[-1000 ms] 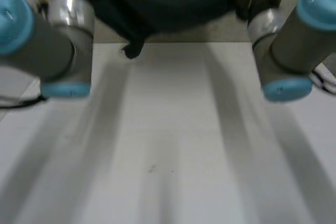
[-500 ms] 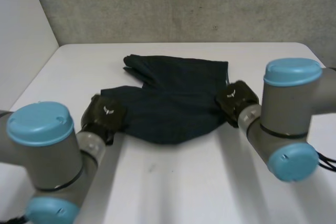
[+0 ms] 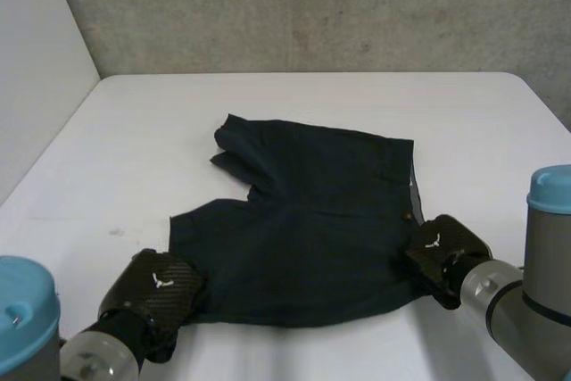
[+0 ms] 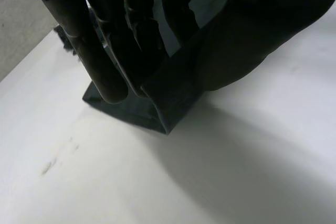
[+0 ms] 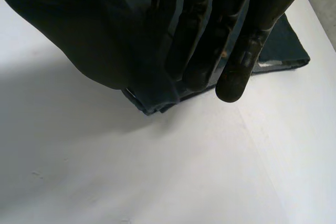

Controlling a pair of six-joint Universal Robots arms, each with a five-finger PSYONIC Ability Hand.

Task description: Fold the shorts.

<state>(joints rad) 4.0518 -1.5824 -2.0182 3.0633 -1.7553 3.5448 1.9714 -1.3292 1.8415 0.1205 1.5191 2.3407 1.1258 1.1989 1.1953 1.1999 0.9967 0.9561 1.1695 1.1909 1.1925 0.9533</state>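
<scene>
Shorts (image 3: 303,229) nearer now, half-hidden corners pinched by left hand (image 3: 156,290), right hand (image 3: 443,252).

Head camera: high, behind and between the arms, facing down over the bench (image 3: 294,100) toward the far wall (image 3: 312,15); whole shorts (image 3: 312,220) in frame. Left wrist camera: very close, sighting along the left hand (image 4: 126,30) onto one shorts corner. Right wrist camera: likewise along the right hand (image 5: 210,24). Each wrist view shares its corner with the head view.

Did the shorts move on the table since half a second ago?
Yes. The shorts lie nearer the camera now, farther from the far edge of the table.
</scene>
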